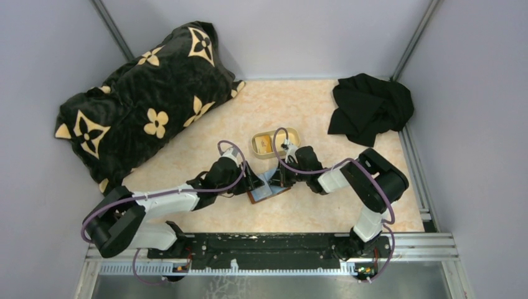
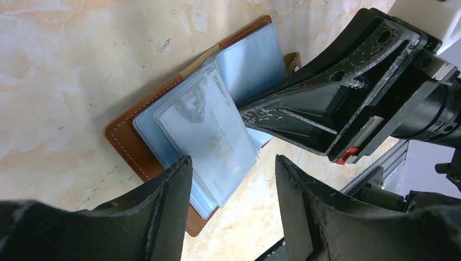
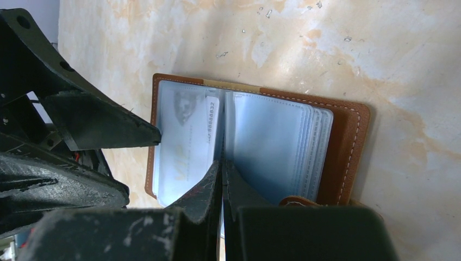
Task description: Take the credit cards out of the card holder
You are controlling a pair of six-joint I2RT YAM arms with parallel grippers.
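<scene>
The left arm point(image 1: 162, 202) and right arm point(image 1: 373, 180), nearest the overhead view, reach in from 6 o'clock to the middle of the table point(image 1: 299, 106). A black flowered cushion point(image 1: 143, 99) lies at 10 o'clock and a black cloth point(image 1: 370, 109) at 2 o'clock. The card holder point(image 1: 268, 190) lies open and flat at the centre, with a tan oval tray point(image 1: 254, 144) near it at 12 o'clock. The left claw point(image 2: 232, 163) gapes, its fingers straddling the edge of a sleeve that shows a pale card point(image 2: 212, 136). The right claw point(image 3: 222, 163) is closed tight, its tips set into the holder's fold.
</scene>
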